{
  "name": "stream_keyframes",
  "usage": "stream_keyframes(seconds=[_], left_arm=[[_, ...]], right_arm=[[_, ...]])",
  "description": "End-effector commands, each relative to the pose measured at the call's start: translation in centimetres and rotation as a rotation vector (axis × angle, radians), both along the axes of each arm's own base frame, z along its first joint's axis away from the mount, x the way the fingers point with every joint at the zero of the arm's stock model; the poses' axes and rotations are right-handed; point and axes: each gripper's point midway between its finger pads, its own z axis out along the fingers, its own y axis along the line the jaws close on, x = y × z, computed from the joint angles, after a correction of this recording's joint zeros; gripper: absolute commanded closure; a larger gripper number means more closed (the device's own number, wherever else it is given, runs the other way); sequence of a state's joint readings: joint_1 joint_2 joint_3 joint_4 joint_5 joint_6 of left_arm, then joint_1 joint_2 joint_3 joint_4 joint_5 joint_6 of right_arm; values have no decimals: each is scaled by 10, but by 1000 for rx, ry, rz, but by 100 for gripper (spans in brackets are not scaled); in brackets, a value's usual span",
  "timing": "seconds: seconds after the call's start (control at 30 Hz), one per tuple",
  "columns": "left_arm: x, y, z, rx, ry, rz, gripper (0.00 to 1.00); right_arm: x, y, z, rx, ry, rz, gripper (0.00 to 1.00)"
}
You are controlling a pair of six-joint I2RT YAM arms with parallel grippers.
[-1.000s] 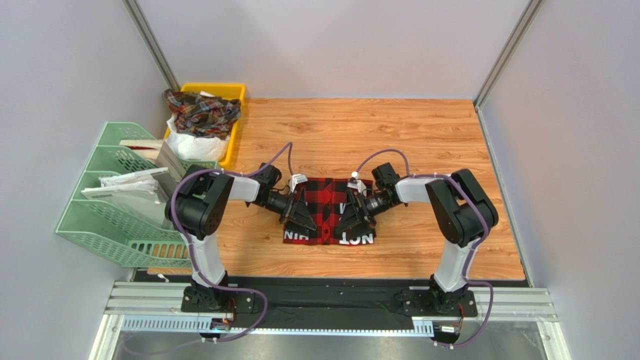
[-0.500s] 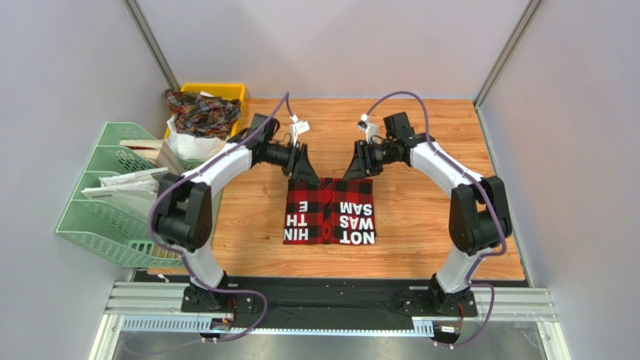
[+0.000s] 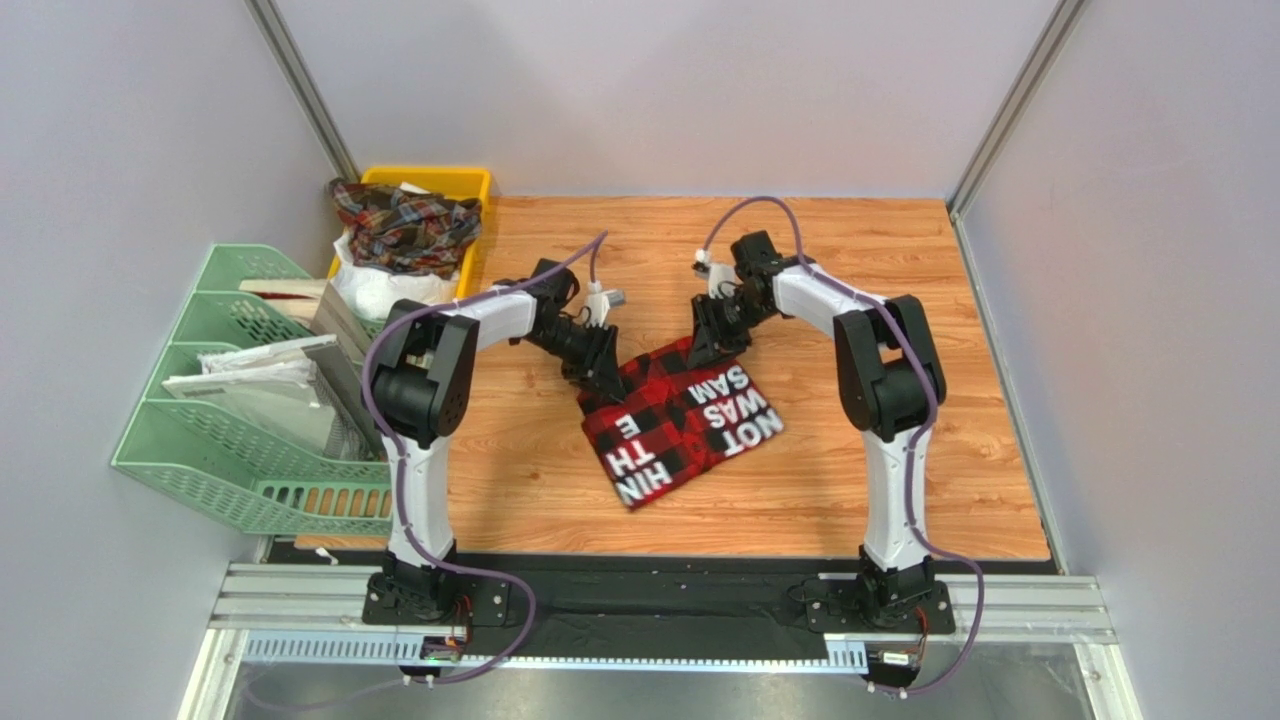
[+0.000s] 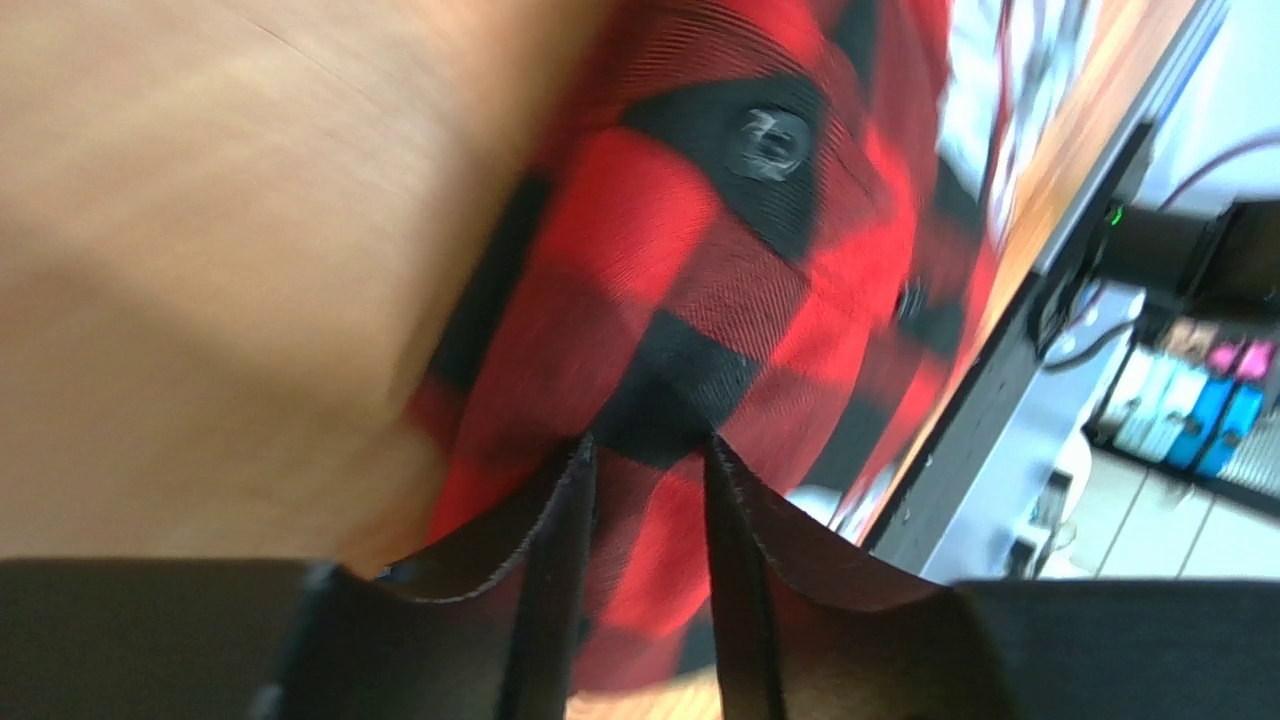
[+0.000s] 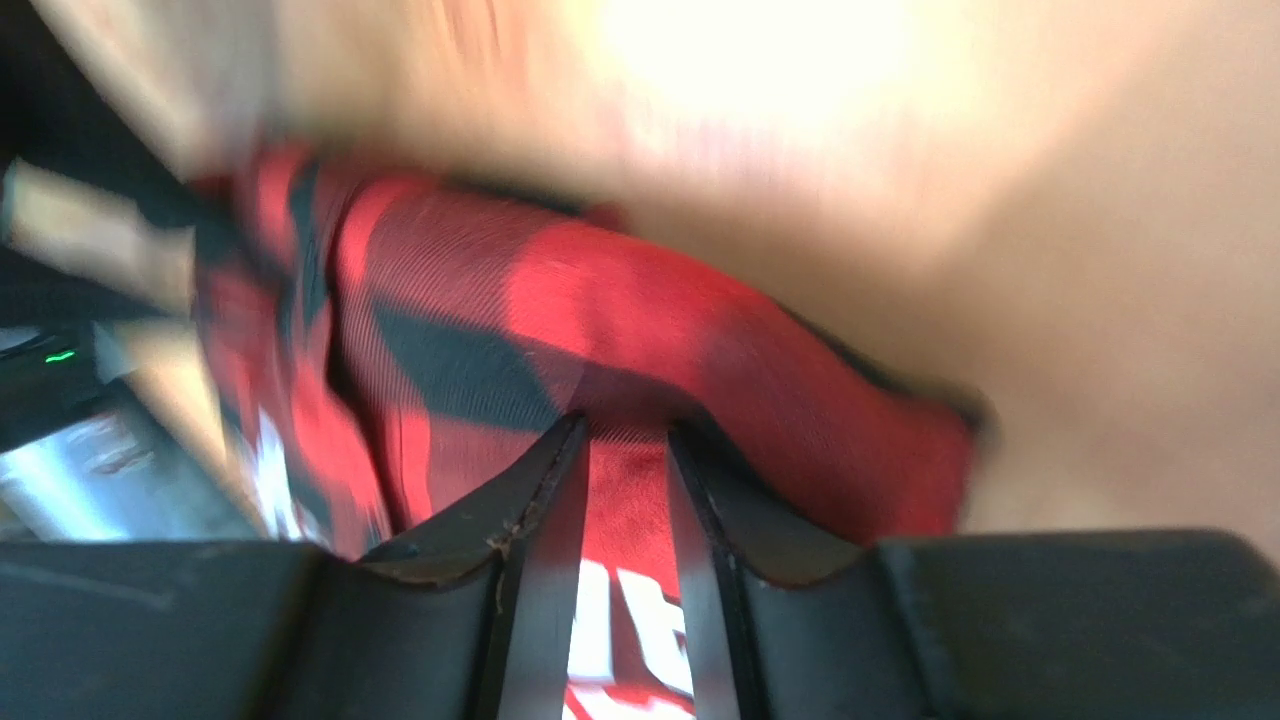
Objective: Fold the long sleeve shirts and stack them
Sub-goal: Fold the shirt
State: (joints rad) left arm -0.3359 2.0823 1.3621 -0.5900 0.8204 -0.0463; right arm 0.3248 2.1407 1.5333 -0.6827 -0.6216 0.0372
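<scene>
The folded red-and-black shirt point(image 3: 684, 423) lies in the middle of the wooden worktop point(image 3: 935, 465). It is turned at a slant, with big white letters on top. The left arm point(image 3: 478, 320) reaches its far left corner, and its jaws are part open on the cloth. The right arm point(image 3: 824, 300) reaches the far right corner, and its jaws are part open on the cloth too. Another plaid shirt point(image 3: 403, 222) sits bunched in the yellow bin point(image 3: 475, 183).
</scene>
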Motion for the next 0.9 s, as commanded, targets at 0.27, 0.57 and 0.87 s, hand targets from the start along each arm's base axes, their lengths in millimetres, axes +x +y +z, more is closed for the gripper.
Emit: stream_keyframes(seconds=[0.27, 0.57, 0.87], left_arm=[[-48, 55, 73, -166, -122, 179, 31], [-4, 46, 40, -152, -40, 184, 11], [-12, 11, -12, -67, 136, 114, 16]], right_arm=[[2, 44, 95, 5, -420, 268, 38], [-76, -4, 84, -110, -276, 341, 34], [-86, -35, 1, -293, -148, 344, 35]])
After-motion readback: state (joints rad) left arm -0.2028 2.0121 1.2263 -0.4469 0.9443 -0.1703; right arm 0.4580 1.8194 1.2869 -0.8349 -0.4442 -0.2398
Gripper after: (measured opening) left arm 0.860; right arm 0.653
